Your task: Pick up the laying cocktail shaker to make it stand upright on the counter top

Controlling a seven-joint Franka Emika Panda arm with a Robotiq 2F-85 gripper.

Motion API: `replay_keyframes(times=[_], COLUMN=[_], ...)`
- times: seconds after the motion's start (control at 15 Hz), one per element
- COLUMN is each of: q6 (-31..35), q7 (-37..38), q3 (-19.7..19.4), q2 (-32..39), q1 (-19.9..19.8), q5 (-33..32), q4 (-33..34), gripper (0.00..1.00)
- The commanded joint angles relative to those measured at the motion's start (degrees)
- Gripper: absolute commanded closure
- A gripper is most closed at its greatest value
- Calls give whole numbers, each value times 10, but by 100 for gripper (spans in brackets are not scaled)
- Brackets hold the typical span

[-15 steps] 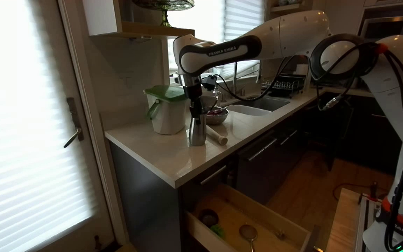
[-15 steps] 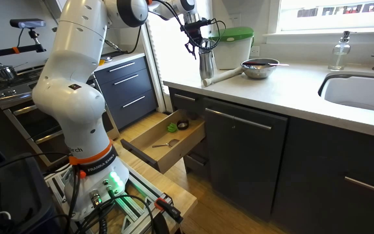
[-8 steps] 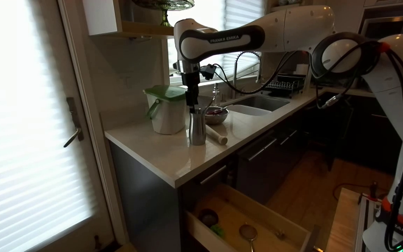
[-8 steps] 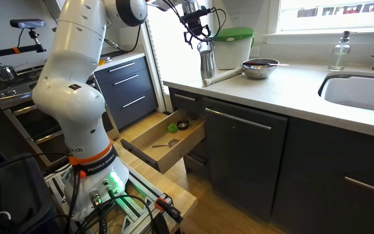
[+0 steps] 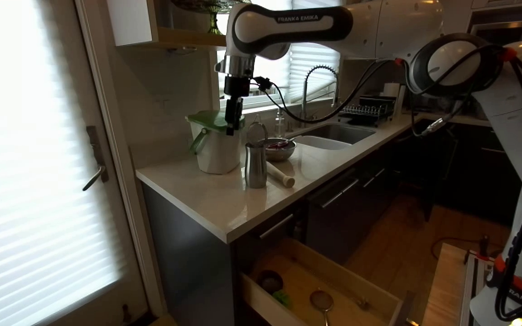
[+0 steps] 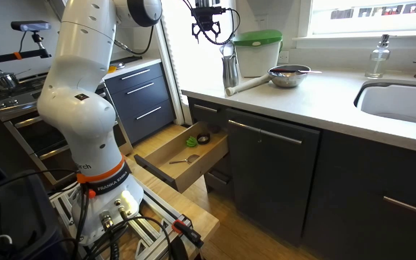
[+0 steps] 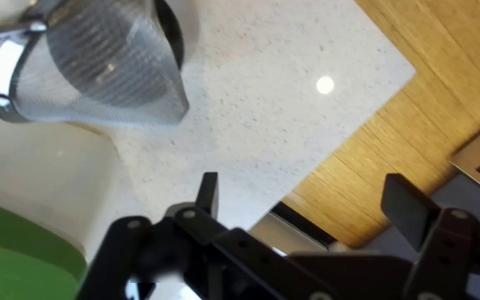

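Upright on the pale counter top [image 5: 215,199] stands the silver cocktail shaker [image 5: 255,167], also seen in an exterior view as the shaker [image 6: 230,72]. A mesh strainer [image 5: 257,133] pokes out of its top. In the wrist view this mesh strainer [image 7: 111,62] fills the upper left and hides most of the shaker. My gripper [image 5: 233,130] hangs above and to one side of the shaker, apart from it. Wide jaws with nothing between them show on the gripper [image 7: 300,196] in the wrist view. The gripper [image 6: 206,35] points straight down.
Close behind the shaker is a white bin [image 6: 258,59] with a green lid. Beside it lies a wooden stick [image 6: 249,84], its far end against a metal bowl [image 6: 289,82]. Below the counter edge a drawer [image 6: 173,151] is pulled out. A shelf [image 5: 188,38] hangs near the arm.
My gripper has let go at the shaker's top, opened wide, risen and moved off to one side, straightening to vertical. The shaker has stayed upright in place; its strainer now shows.
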Motion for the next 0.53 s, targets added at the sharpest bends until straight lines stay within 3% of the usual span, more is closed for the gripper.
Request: replay_keyframes(times=[0.0,0.2,0.47], q6=[61,119,149], q7=[-40,-34,0], q3=[37,23,-12], q2=[-73,-131,-226], q1=[-30,-32,-44], q5=[78,65,21], q4=[-66,-101,-192], gripper=[0,0,0])
